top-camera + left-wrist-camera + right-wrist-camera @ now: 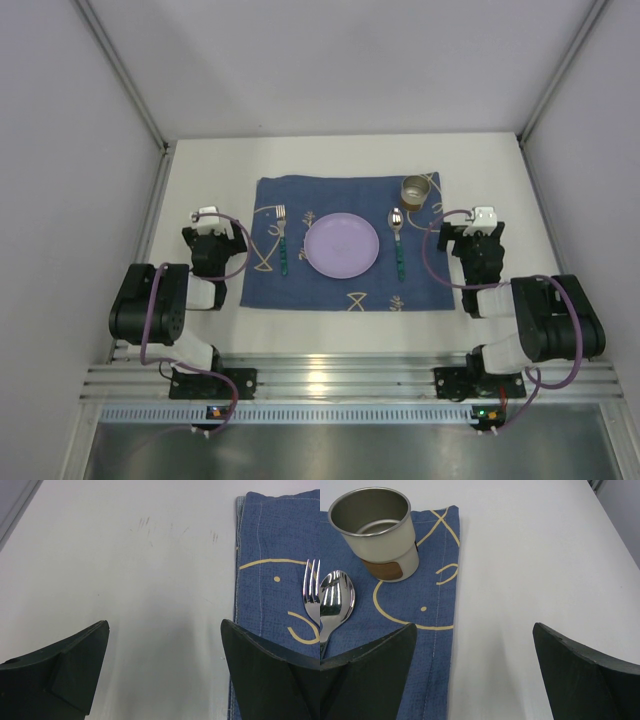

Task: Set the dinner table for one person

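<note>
Meanwhile, left gripper (165, 630) and right gripper (475, 627) are gaping wide, flanking the table's (480, 170) cloth (300, 290), which is bearing plate (342, 245), fork (283, 240), spoon (398, 240) and cup (416, 190).

You see a white table (350, 160), a dark blue cloth (425, 290) with pale yellow fish outlines, a lilac plate (342, 245), a cream cup (376, 540) with a brown patch.

Left wrist view: fork (312, 581) cut by right edge, tines only, handle out of frame. Cloth (270, 545) cut by right edge. Left gripper (164, 624) fingers cut by bottom edge.
Right wrist view: spoon (335, 600) cut by left edge, bowl, neck and start of handle only. Right gripper (474, 625) fingers likewise cut.
Top view: plate (342, 245) hides cloth centre.
</note>
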